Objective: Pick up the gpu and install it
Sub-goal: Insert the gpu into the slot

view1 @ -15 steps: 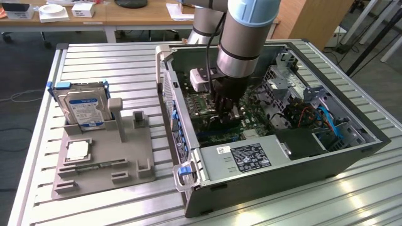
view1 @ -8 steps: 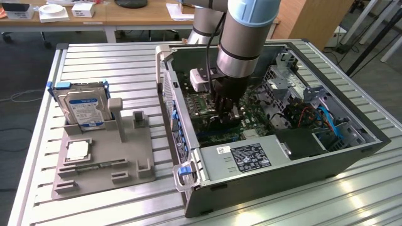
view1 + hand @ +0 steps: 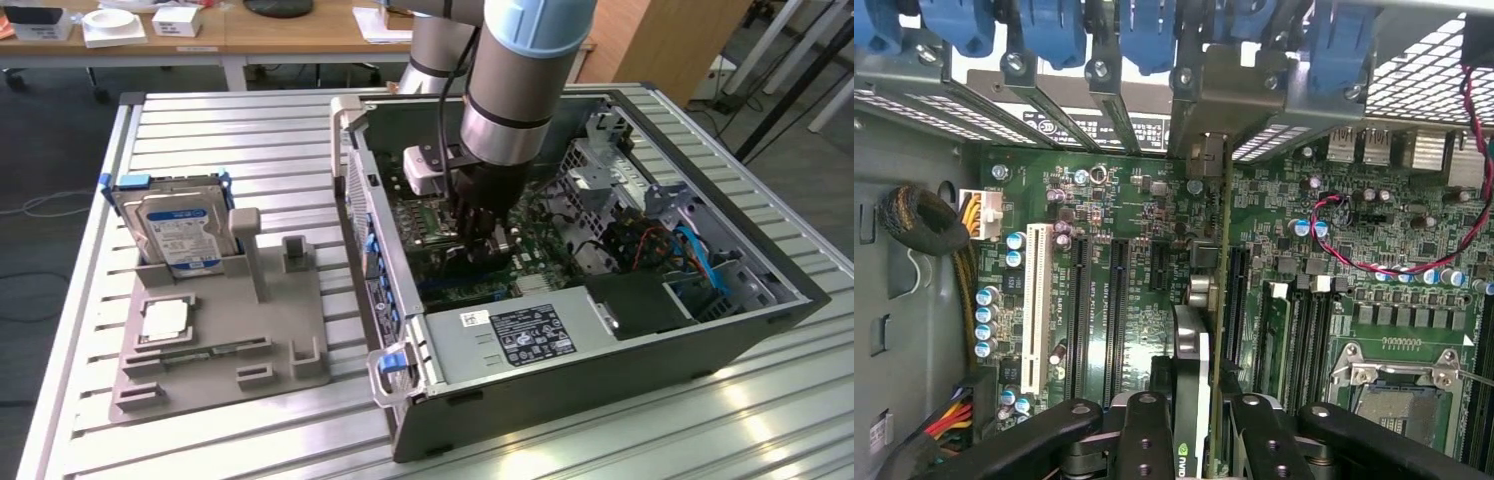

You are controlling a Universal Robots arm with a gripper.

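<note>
The gpu [image 3: 1192, 400] held edge-on in the tool [image 3: 1194, 425], inside the computer case [image 3: 747, 325].
Tool fingers [image 3: 1144, 440] clamp the card above the motherboard [image 3: 1124, 250]; its lower edge is hidden.

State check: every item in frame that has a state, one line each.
gripper: inside the case, shut on the gpu.
gpu: held edge-on, upright over the motherboard slots.
computer case: lying on its side, side panel off, interior open.
CPU socket: empty, retention frame in place.
white slot: empty.
hard drive: standing on edge in the grey holder.
grey holder: on the table beside the case, several pockets empty.
</note>
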